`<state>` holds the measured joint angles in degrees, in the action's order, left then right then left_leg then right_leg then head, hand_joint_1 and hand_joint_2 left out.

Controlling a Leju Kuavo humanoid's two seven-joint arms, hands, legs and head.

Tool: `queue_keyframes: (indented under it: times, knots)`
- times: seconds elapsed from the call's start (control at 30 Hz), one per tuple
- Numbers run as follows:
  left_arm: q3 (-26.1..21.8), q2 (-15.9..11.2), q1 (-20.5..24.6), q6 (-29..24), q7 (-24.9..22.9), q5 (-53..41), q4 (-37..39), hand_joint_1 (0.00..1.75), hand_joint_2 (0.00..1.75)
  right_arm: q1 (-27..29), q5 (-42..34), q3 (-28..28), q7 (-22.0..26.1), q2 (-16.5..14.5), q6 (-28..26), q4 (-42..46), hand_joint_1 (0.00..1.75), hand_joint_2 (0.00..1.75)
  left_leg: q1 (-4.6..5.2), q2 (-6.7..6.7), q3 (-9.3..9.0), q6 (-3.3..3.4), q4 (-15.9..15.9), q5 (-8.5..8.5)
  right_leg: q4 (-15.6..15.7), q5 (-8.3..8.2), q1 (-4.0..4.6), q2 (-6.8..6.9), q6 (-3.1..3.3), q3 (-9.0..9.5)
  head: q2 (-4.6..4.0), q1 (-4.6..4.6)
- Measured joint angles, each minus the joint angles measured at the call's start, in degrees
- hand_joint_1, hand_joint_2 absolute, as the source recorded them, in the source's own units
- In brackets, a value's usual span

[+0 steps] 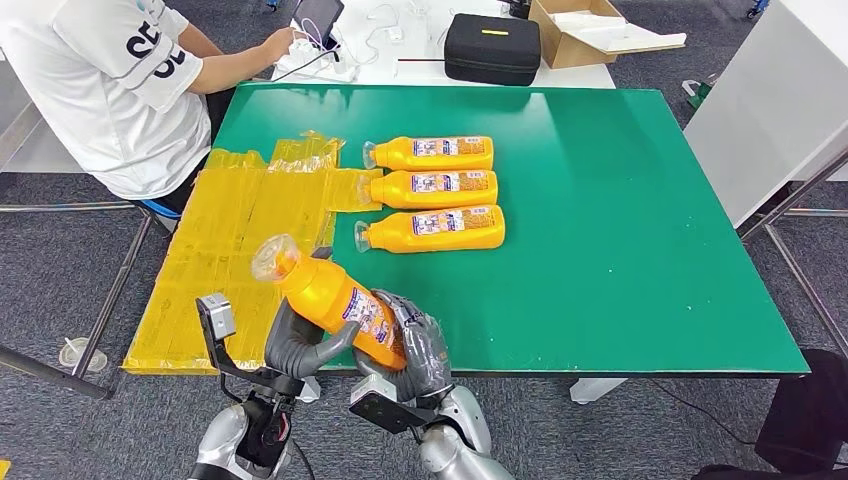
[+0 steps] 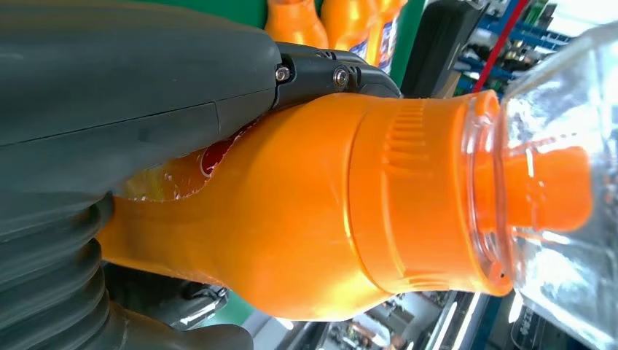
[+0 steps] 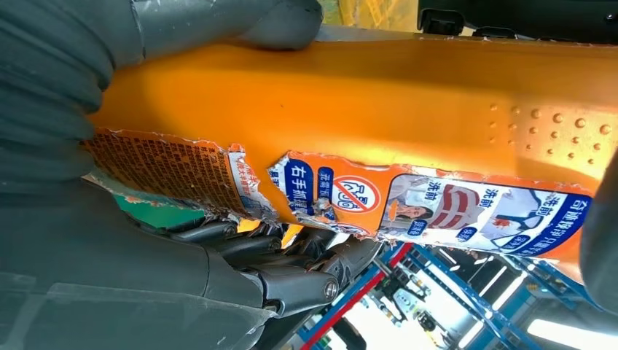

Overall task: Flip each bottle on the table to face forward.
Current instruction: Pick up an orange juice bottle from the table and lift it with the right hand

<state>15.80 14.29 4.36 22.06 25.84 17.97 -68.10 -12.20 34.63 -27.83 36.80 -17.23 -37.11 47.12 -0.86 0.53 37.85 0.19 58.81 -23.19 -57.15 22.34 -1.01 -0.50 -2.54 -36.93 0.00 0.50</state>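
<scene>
At the lower left of the head view, the orange detergent bottle [image 1: 335, 300] is gripped by both the left hand [image 1: 300, 345] and right hand [image 1: 420, 350], off the green table [image 1: 640, 250]. Its long axis runs diagonally, clear cap [image 1: 272, 258] toward upper left. 3 bottles [image 1: 432, 190] lie in a row above.
</scene>
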Motion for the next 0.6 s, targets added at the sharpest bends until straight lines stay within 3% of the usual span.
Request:
queue_keyframes:
  times: [0.1, 0.13, 0.27, 0.37, 0.6]
  knots:
    - [0.04, -0.38, 0.2, 1.19, -0.17, 0.26, 0.9, 0.09, 1.75, -0.13, 0.1, -0.15, 0.0, -0.06, -0.36, -0.47, 1.75, 1.75, 0.0, 0.0, 0.0, 0.0, 0.0, 0.0, 0.0, 0.0, 0.0, 0.0, 0.0, 0.0, 0.0, 0.0]
    - [0.05, -0.49, 0.28, 1.36, -0.1, 0.25, 1.19, 0.19, 1.75, -0.2, 0.16, -0.21, -0.04, -0.07, -0.37, -0.6, 1.75, 1.75, 0.0, 0.0, 0.0, 0.0, 0.0, 0.0, 0.0, 0.0, 0.0, 0.0, 0.0, 0.0, 0.0, 0.0]
    - [0.07, -0.68, 0.49, 1.27, 0.62, -0.33, 1.96, 1.66, 1.75, -0.34, 0.29, -0.45, -0.27, -0.14, -0.32, -1.06, 1.75, 1.75, 0.0, 0.0, 0.0, 0.0, 0.0, 0.0, 0.0, 0.0, 0.0, 0.0, 0.0, 0.0, 0.0, 0.01]
    - [0.11, -0.78, 0.61, 0.32, 1.05, -1.68, 2.24, 1.75, 1.75, -0.44, 0.15, -0.55, -0.29, -0.21, -0.3, -1.37, 1.75, 1.75, 0.0, 0.0, 0.0, 0.0, 0.0, 0.0, 0.0, 0.0, 0.0, 0.0, 0.0, 0.0, 0.0, 0.0]
    - [0.49, -0.88, 0.79, -1.29, 1.83, -4.07, 2.37, 1.75, 1.75, -0.54, -0.31, -0.61, -0.29, -0.4, -0.18, -2.02, 1.75, 1.75, 0.0, 0.0, 0.0, 0.0, 0.0, 0.0, 0.0, 0.0, 0.0, 0.0, 0.0, 0.0, 0.01, 0.0]
